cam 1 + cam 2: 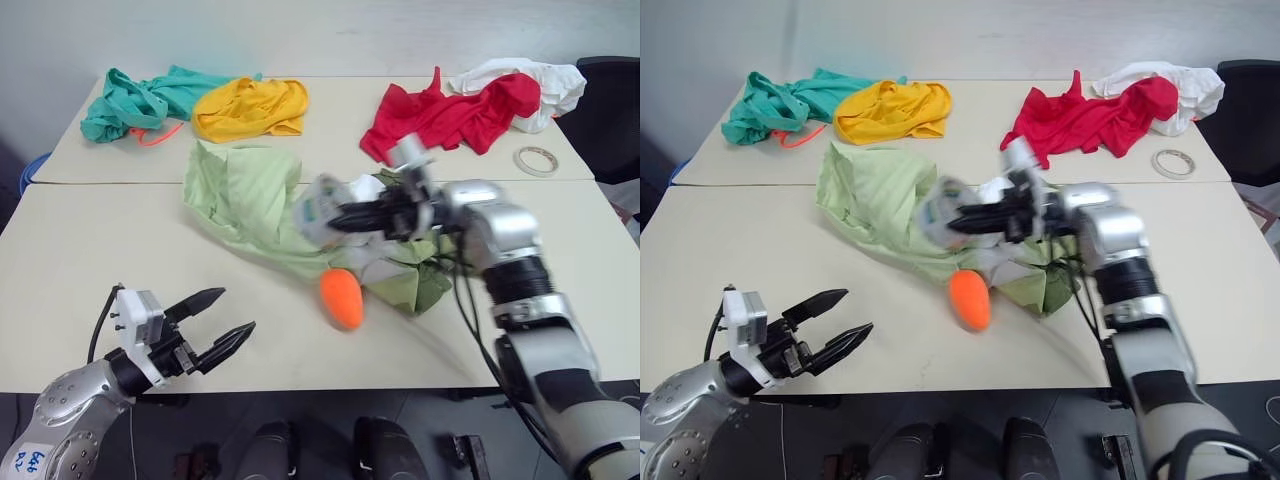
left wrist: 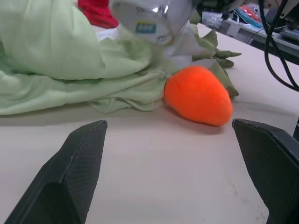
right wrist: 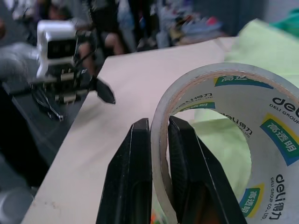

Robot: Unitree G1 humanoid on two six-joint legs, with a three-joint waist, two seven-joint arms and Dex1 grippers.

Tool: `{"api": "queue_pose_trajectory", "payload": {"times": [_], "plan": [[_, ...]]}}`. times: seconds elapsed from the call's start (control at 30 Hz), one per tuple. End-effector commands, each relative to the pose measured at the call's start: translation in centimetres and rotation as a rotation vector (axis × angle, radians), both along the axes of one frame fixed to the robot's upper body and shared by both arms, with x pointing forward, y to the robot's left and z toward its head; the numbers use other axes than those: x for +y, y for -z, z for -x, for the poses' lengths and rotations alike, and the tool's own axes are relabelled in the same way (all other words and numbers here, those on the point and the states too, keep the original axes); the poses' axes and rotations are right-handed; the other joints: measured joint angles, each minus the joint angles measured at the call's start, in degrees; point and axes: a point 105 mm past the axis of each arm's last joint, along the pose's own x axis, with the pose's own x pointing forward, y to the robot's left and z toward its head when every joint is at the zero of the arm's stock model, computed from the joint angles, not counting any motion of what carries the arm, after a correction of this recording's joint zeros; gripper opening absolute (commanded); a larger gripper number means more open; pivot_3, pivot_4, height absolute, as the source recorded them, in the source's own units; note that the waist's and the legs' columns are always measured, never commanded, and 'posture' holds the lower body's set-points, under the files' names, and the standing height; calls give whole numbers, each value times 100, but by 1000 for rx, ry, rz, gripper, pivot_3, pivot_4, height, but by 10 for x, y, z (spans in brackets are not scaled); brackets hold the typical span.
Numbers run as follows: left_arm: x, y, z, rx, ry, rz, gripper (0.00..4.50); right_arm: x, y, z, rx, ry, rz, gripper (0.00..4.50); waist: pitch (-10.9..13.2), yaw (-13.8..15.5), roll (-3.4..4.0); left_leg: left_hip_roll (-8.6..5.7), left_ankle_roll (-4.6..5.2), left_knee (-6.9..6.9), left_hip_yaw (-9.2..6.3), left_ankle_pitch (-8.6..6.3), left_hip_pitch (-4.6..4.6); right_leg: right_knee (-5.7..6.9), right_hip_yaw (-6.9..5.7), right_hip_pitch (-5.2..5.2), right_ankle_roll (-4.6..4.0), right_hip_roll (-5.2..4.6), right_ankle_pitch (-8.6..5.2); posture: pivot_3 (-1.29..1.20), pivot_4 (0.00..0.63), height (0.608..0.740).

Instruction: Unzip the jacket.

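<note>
Currently pinching the wall of a tape roll [image 3: 219, 140] between the right gripper [image 3: 159, 140] fingers, lifted over the jacket [image 1: 250, 200]; left gripper [image 1: 220, 330] spread wide, hovering near the table [image 1: 100, 260] front edge. Lying crumpled mid-table, pale green side up, orange soft toy [image 1: 342, 298] against its near edge. Probably thin, limp, light fabric; best taken at the zip, puller hidden among folds

The tape roll [image 3: 219, 135] carries repeated printed labels reading "deli" and "DELI GROUP CO.,LTD", beside blue blocks of unreadable characters.
</note>
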Motion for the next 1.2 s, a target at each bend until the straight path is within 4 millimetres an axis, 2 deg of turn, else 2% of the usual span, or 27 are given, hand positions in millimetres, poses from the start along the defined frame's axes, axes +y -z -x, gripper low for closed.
{"api": "queue_pose_trajectory", "payload": {"times": [0.03, 0.13, 0.2, 0.23, 0.27, 0.3, 0.33, 0.4, 0.47, 0.5, 0.67, 0.8, 0.9, 0.97, 1.03, 1.1, 1.2], "plan": [[-6, -4, -1, -29, 26, 7, 4500, -69, -34, 1, -75, 253, -55, 182, 0, 40, 0, 0, -1, 0, 2, -2, 0, -4, -1, 0, 0, 0, 0, 0, 150, 740], [-8, -3, -6, -39, 32, 5, 4500, -150, -13, -9, -142, 620, 172, 182, 0, 91, 0, 1, -2, -6, 5, -3, -1, -32, -5, 5, 0, 7, 0, 0, 150, 740], [-8, -3, -8, -43, 36, 2, 4500, -180, -1, -9, -148, 741, 260, 182, 0, 97, -1, 1, 0, -6, 18, -4, 0, -34, -2, 9, 2, 23, 1, 0, 150, 740], [-9, -2, -11, -49, 41, -2, 4500, -213, 13, -12, -129, 884, 307, 182, 0, 67, -1, 1, 1, -6, 30, -4, 2, -33, -5, 7, 5, 32, 3, 0, 150, 740], [-10, -2, -14, -57, 45, -8, 4500, -237, 25, -12, -123, 995, 342, 182, 0, 46, -1, 2, 3, -6, 46, -2, 9, -32, -7, 4, 9, 35, 5, 0, 150, 740], [-10, -2, -17, -62, 48, -12, 4500, -253, 33, -11, -123, 1066, 369, 182, 0, 46, -2, 5, 5, -7, 69, -1, 23, -32, -7, 6, 10, 37, 6, 0, 150, 740], [-11, -2, -19, -65, 54, -14, 4500, -265, 43, -10, -116, 1119, 398, 182, 0, 37, -1, 3, 13, -5, 73, 5, 25, -29, -8, 6, 13, 39, 7, 0, 150, 740], [-11, -1, -22, -61, 73, -22, 4500, -273, 63, -4, -61, 1124, 412, 182, 1, 12, 0, 3, 15, -5, 86, 9, 34, -21, 5, 4, 16, 38, 10, 0, 150, 740], [-10, 0, -24, -53, 93, -29, 4500, -279, 75, -2, -58, 1159, 405, 182, 4, -23, 7, 6, 14, -4, 89, 10, 36, -16, 8, 3, 16, 40, 11, 0, 150, 740], [-9, -1, -26, -54, 95, -33, 4500, -282, 76, -2, -74, 1176, 401, 532, 4, -30, 7, 7, 13, -2, 90, 10, 38, -13, 11, 3, 16, 39, 11, 0, 150, 740], [-4, -2, -37, -63, 82, -52, 4500, -281, 74, 2, -94, 1160, 354, 2187, 4, 24, 6, 9, 13, 4, 86, 10, 35, -15, 9, 5, 16, 37, 11, 0, 150, 740], [3, -4, -42, -80, 62, -85, 4500, -266, 27, 15, -317, 1034, 287, 3473, 7, 55, 12, 10, 12, 4, 80, 9, 31, -22, 7, 5, 17, 36, 11, 0, 150, 740], [8, -4, -44, -92, 52, -113, 4500, -241, 10, 27, -373, 887, 237, 4464, 9, 66, 16, 10, 13, 3, 76, 9, 28, -22, 4, 5, 18, 36, 11, 0, 150, 740], [14, -8, -52, -139, 14, -146, 4500, -212, 9, 32, -355, 746, 253, 4464, 9, 72, 16, 10, 12, 4, 73, 8, 29, -20, 2, 6, 19, 35, 12, 0, 150, 740], [14, -13, -61, -180, 5, -167, 4500, -168, 13, 34, -344, 586, 281, 4464, 9, 80, 16, 12, 12, 7, 70, 8, 30, -19, 1, 8, 18, 30, 13, 0, 150, 740], [8, -13, -64, -180, 45, -171, 4500, -127, 21, 30, -336, 469, 289, 4464, 7, 59, 12, 14, 10, 9, 70, 8, 31, -13, 3, 6, 16, 26, 14, 0, 150, 740], [1, -11, -67, -176, 89, -183, 4500, -80, 32, 21, -330, 372, 298, 4464, 2, 41, 2, 32, -4, 9, 72, 1, 34, 1, 4, 6, 9, 36, 19, 0, 150, 740]]}}
